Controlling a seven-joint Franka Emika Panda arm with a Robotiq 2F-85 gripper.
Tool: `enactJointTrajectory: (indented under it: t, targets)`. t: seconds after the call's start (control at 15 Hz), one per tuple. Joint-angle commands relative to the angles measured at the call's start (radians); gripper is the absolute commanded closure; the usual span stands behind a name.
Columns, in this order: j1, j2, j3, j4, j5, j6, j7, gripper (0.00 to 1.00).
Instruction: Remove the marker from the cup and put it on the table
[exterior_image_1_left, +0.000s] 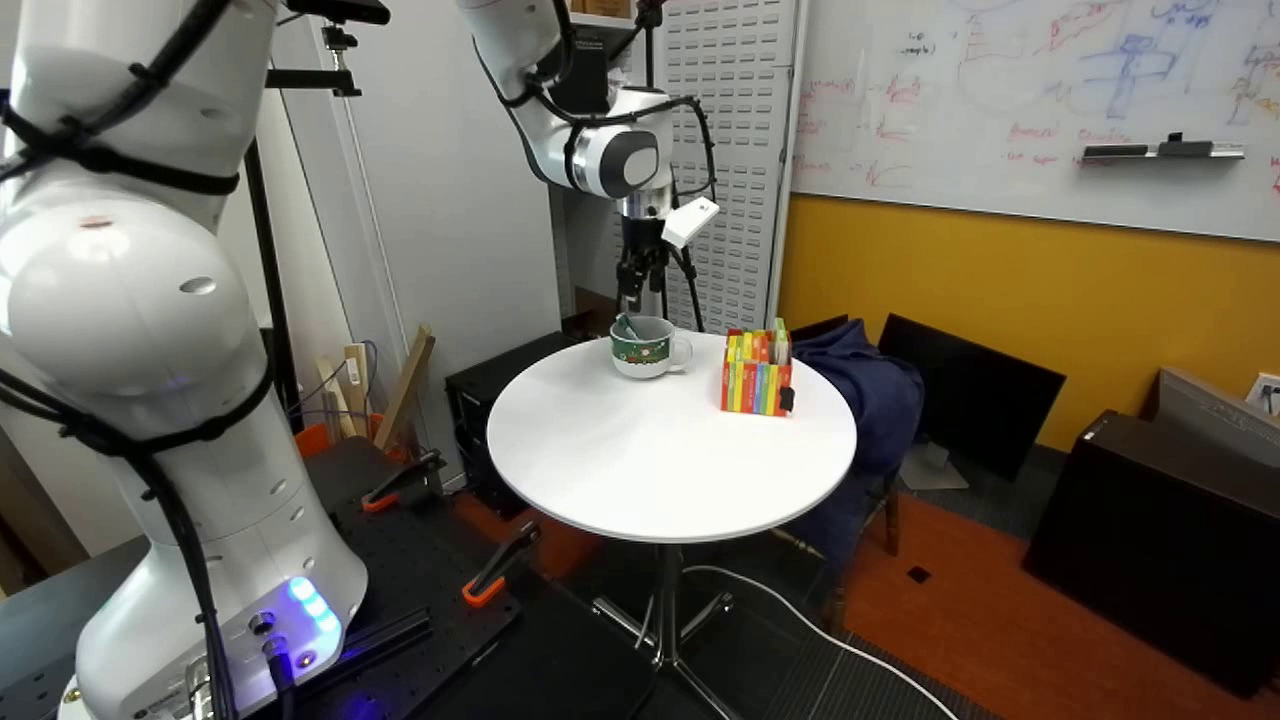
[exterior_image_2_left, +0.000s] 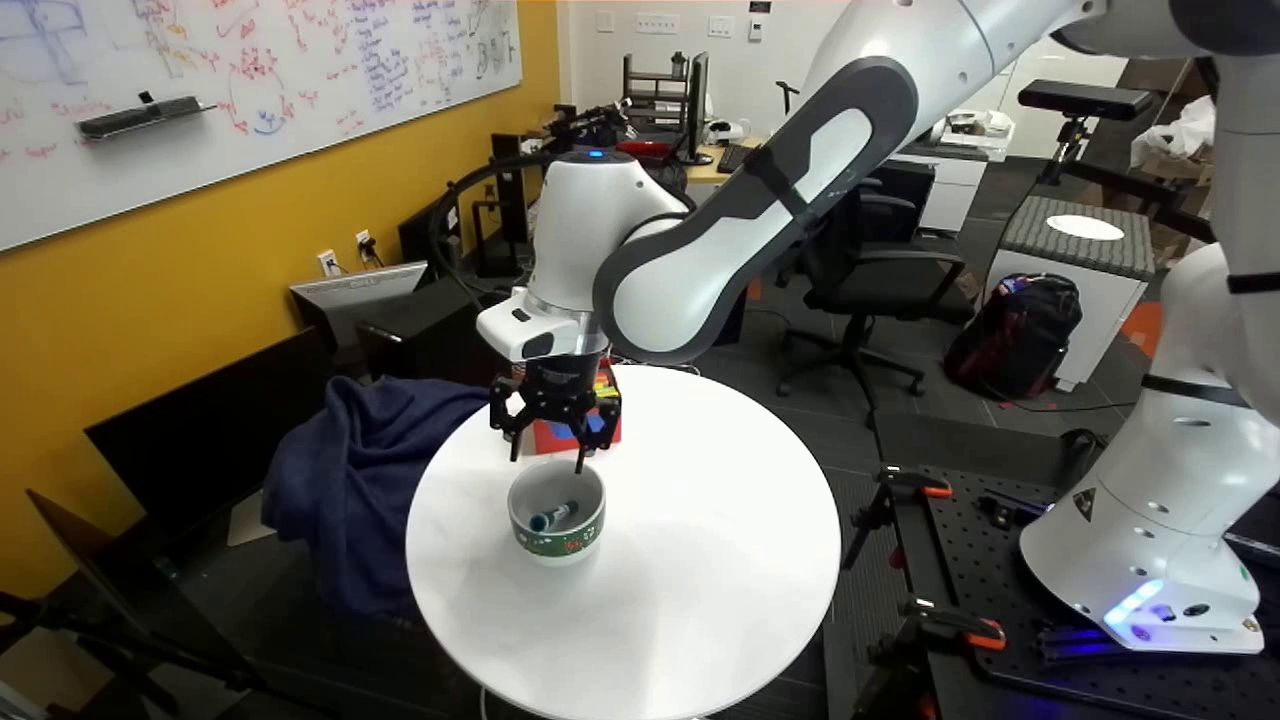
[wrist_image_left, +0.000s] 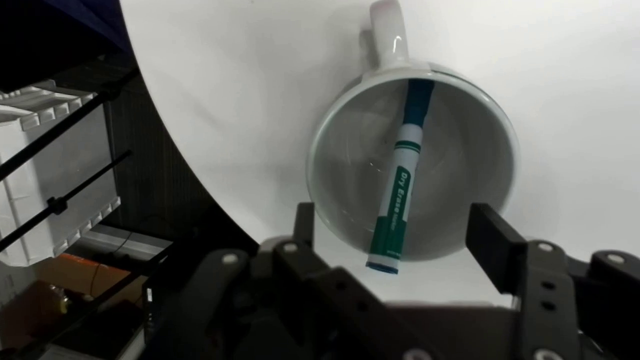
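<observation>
Marker (wrist_image_left: 401, 180) inside cup (exterior_image_2_left: 558, 543) on table (exterior_image_1_left: 640, 460); spread gripper (exterior_image_2_left: 547, 462) above

Marker: one; white barrel, green label lettered "Dry Erase", dark blue cap. Lies aslant in the cup, cap inside on the side of the handle (wrist_image_left: 390, 37), other end reaching over the opposite rim.

Cup: one; squat, grey within, green patterned band outside. Upright, near the table's edge. In an exterior view, the handle is on the side nearer the striped block (exterior_image_1_left: 757, 388).

Gripper: one; black, two-fingered, pointing down at the end of a white arm (exterior_image_2_left: 745, 230). Fingers (wrist_image_left: 492, 240) wide apart, the gap far broader than the marker is thick; has hold of nothing. In an exterior view it stands just above the cup; in the wrist view the marker's raised end shows between the two fingers, apart from both.

Table: round white top, metal column and feet.

Striped block: red, orange, yellow, green; on the table, apart from the cup, partly hidden behind the gripper in an exterior view.

Surroundings: navy cloth (exterior_image_2_left: 350, 500) beside the table; whiteboard (exterior_image_1_left: 950, 130) on a yellow wall (exterior_image_1_left: 1000, 280); dark backpack (exterior_image_2_left: 1015, 335) on the floor.
</observation>
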Motion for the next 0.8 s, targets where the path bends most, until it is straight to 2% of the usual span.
enactJointTrajectory:
  t: [0.0,0.33,0.47,0.67,0.73]
  targets:
    - [-0.029,0.028,0.027,0.03,0.035,-0.022,-0.032,0.27]
    - [-0.044,0.044,0.039,0.023,0.057,-0.022,-0.03,0.25]
    - [-0.048,0.055,0.044,0.032,0.061,-0.027,-0.035,0.26]
    - [-0.056,0.068,0.055,0.045,0.065,-0.033,-0.043,0.36]
    - [-0.059,0.074,0.058,0.052,0.067,-0.034,-0.047,0.35]
